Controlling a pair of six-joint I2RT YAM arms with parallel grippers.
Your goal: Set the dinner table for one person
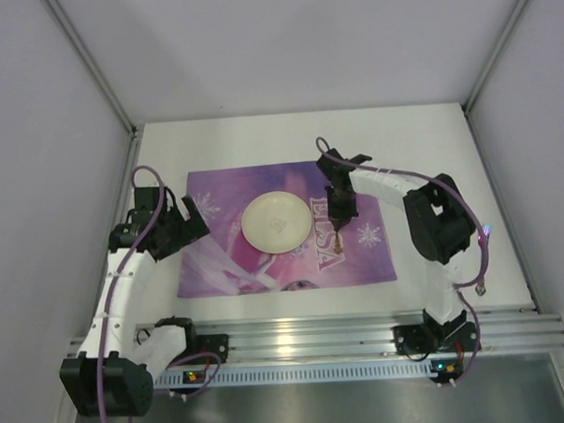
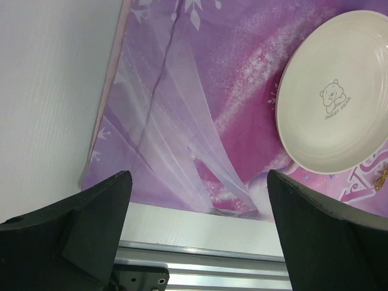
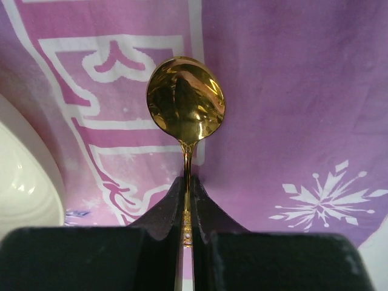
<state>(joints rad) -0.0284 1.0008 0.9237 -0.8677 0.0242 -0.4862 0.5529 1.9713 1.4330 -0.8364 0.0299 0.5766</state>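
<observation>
The white counter (image 1: pixel 260 142) lies under both grippers and reaches well ahead of them. Its ribbed rail (image 1: pixel 316 336) runs behind them, along the edge where the arms are bolted.

A purple mat (image 1: pixel 368 255) lies flat on the counter. The right gripper (image 3: pixel 187 182) is above its printed white lettering. The left gripper (image 2: pixel 199 182) is over the mat's left part, with bare counter showing off to its left.

A cream plate (image 1: pixel 275 222) sits on the mat between the two grippers. It is just left of the right gripper and ahead and to the right of the left one. A small bear print marks its middle.

The left gripper has its jaws spread wide with nothing between them.

The right gripper is clamped tight on the thin handle of a gold spoon (image 3: pixel 185 100). The spoon's bowl sticks out straight ahead of the fingertips, hollow side toward the wrist camera, beside the plate's rim. Whether the bowl touches the mat cannot be told.
</observation>
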